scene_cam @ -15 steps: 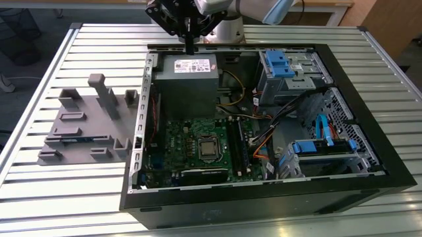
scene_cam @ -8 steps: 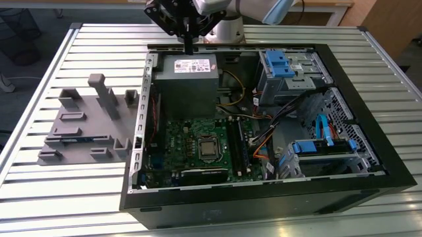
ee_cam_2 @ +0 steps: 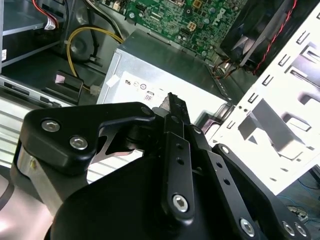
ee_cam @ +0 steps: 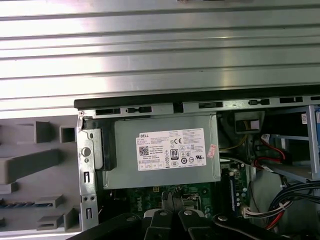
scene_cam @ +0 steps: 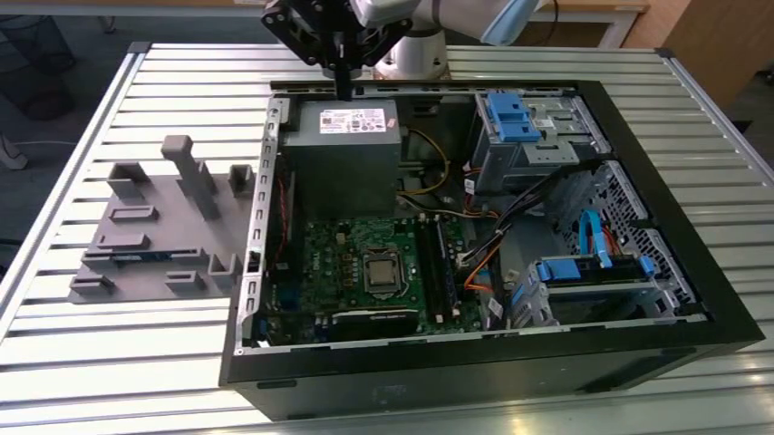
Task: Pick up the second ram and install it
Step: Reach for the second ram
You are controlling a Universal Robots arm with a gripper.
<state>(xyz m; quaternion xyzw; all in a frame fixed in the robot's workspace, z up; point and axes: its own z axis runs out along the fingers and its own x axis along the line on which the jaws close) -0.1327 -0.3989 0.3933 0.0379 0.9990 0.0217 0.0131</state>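
Open case lies on the slatted bench, central in the exterior view. Parts holder sits on the bench just beside the case, on the exterior view's left. The second ram stands on its long edge in a slot at the holder's near end. Inside the case, the power supply occupies the far corner on the exterior view's left, with the motherboard directly in front of it. Two drive cages stand along the exterior view's right, one far, one near, with cables between them and the board. Claw hangs over the case's far wall, above the power supply's far edge.
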